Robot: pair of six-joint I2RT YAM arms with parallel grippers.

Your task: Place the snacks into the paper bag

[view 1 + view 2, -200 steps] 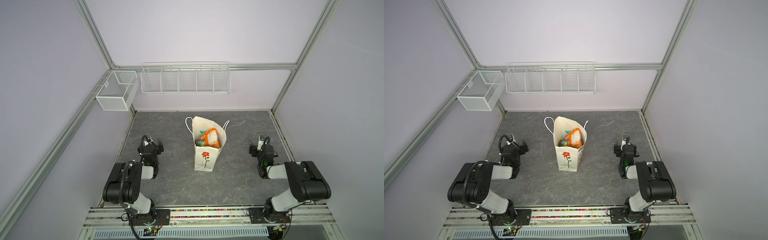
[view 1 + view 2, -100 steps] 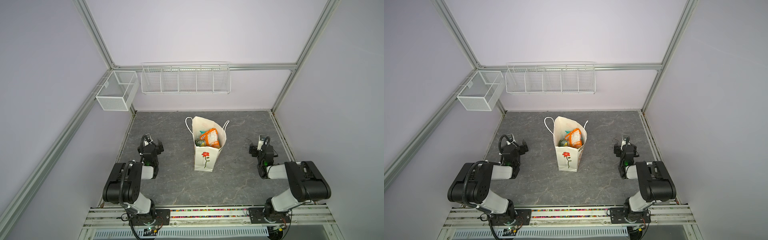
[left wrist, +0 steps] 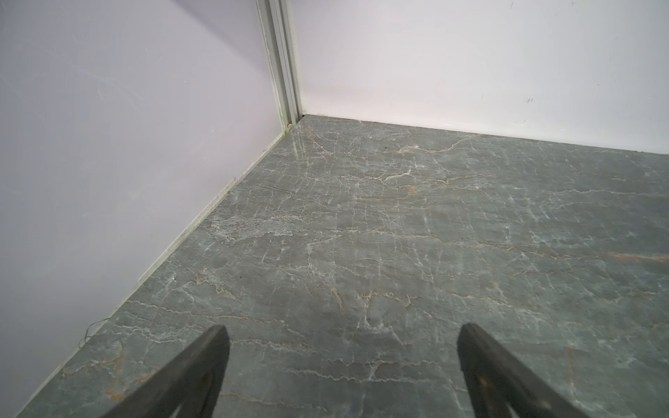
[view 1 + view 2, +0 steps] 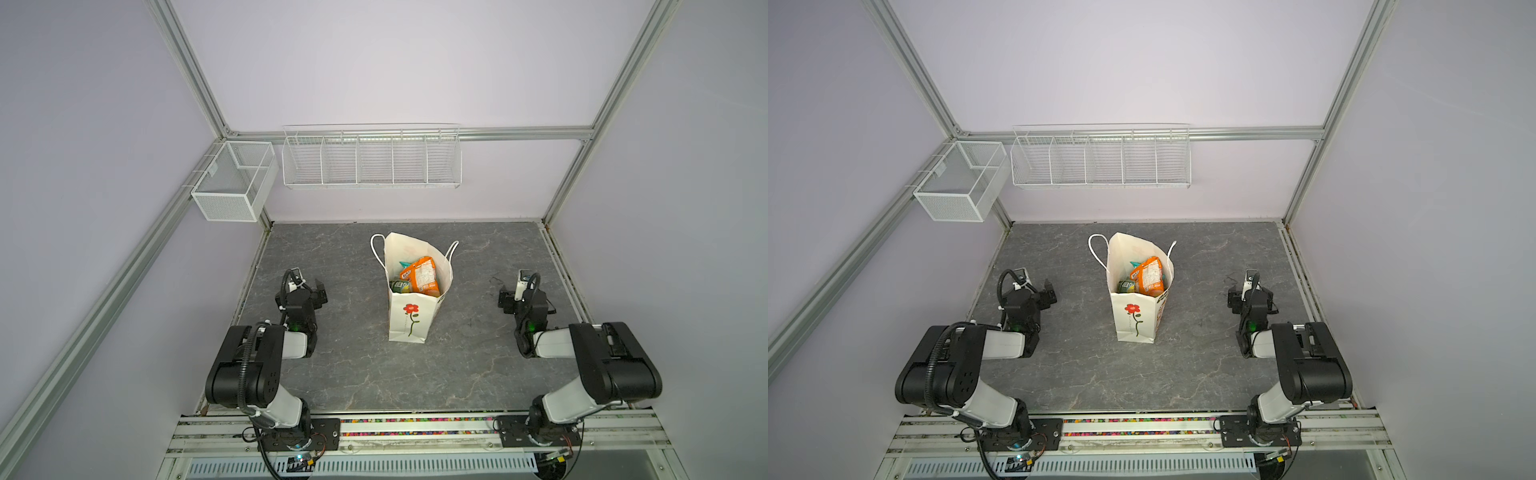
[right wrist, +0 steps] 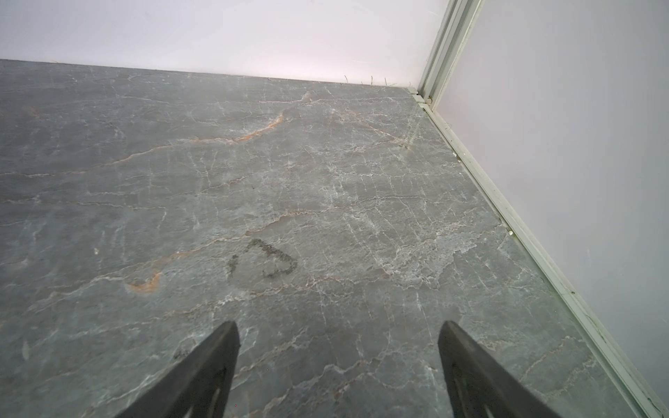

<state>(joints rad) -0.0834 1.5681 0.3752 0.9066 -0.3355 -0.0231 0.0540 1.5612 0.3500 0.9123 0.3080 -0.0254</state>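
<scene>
While both arms sit folded low toward the near side of the grey marbled tabletop (image 4: pixel 357 374), the white paper bag (image 4: pixel 409 320) stands upright near the middle of it, between the two arms and well apart from each. Its printed red flower faces the camera in both top views. In its open mouth lie the snacks: an orange packet (image 4: pixel 422 276) on top, a green packet (image 4: pixel 400 286) just beside it toward the left arm, and a sliver of a teal packet (image 4: pixel 403 263) behind them (whatever lies deeper is hidden).

The left gripper (image 3: pixel 342 331) has its fingers spread wide and empty, with only bare tabletop showing between them, and it looks toward a back corner of the enclosure. The right gripper (image 5: pixel 338 327) is likewise spread wide and holds nothing, facing the opposite back corner, with a faint dark smudge (image 5: pixel 264 260) on the surface ahead of it.

A white wire basket (image 4: pixel 1100 160) hangs on the back wall, and a white mesh box (image 4: pixel 959 187) hangs beside it on the left rail.
</scene>
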